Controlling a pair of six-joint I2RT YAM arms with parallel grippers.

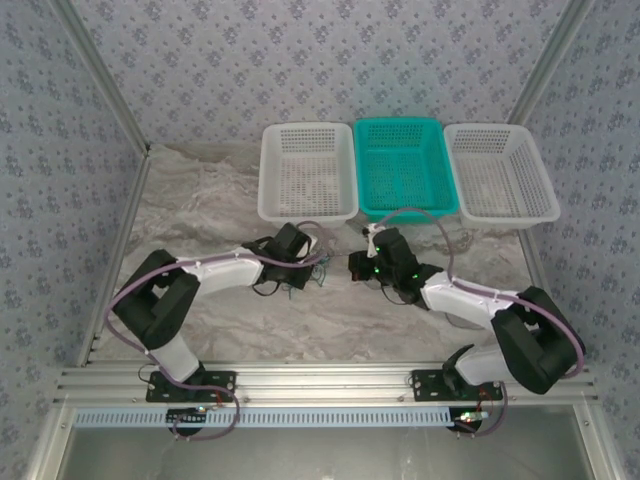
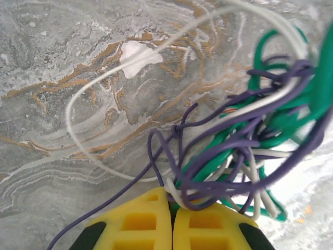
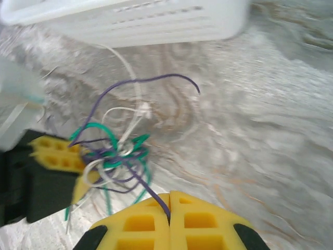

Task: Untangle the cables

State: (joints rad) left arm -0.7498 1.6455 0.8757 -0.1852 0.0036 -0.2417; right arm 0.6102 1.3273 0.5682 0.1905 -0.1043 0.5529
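- As we look down from the top camera, we meet the largest element first: the table, a grey marbled surface veined with orange-brown.
- Three baskets stand side by side along its far edge: a white basket on the left, a teal basket in the middle, and a second white basket on the right.
- The left arm and the right arm reach inward from the near edge. Their wrists come close together in front of the gap between the white basket and the teal basket.
- The left gripper has its yellow fingers pressed together. White and purple strands run into the seam, so we read it as clenched on the cables.
- The right gripper is likewise closed, with a single purple strand pinched between its fingers.
- The cables are thin purple, green and white wires knotted into a loose bundle between the two grippers, over the table near the white basket. One white loop spreads out across the marble, and one purple end arcs free. We cannot tell whether the bundle rests on the table or hangs above it.
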